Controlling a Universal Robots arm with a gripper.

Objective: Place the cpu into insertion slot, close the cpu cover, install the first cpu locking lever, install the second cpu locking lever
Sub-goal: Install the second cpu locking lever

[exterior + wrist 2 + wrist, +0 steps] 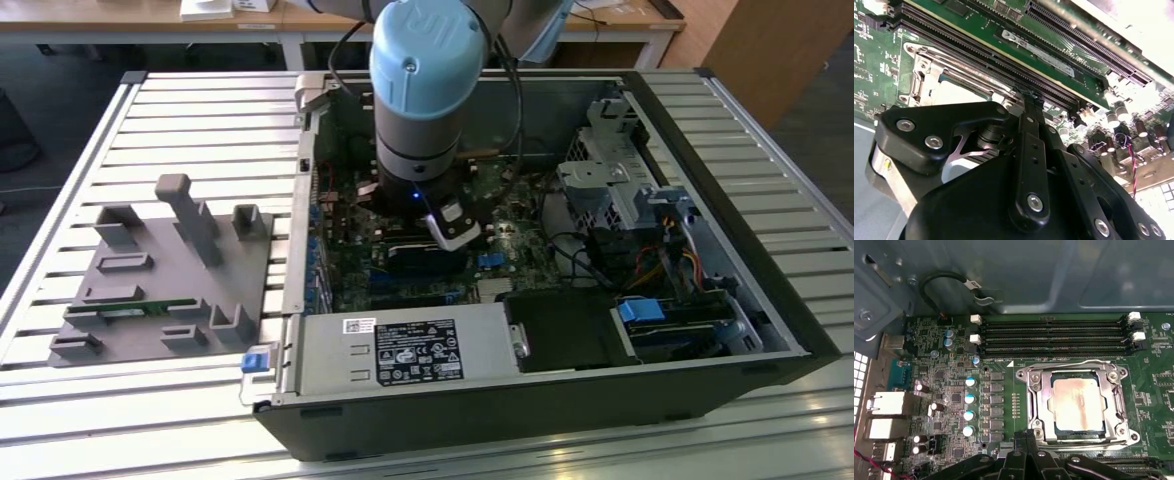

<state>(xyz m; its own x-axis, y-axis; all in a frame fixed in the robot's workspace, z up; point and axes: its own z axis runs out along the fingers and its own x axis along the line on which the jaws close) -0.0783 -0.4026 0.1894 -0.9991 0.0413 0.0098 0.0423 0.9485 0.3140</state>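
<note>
In the first wrist view the cpu (1077,405), a dull silver square, lies in the insertion slot (1105,432) on the green board. The silvery cpu cover (1036,400) lies flat around it. One thin wire lever (1069,363) runs along the side by the memory slots, and another (1089,442) runs along the opposite side. My gripper (1026,436) is shut, its black fingertips together at a corner of the socket frame, with nothing seen between them. In the second wrist view the gripper (1030,97) stands between the cover (929,65) and the memory slots. The exterior view shows the gripper (451,240) low inside the open computer case.
Long black memory slots (1054,335) and a row of capacitors (970,405) border the socket. The case holds a power supply (400,350), drive bays (627,190) and cables. A grey fixture tray (160,270) lies on the slatted table at the exterior view's left.
</note>
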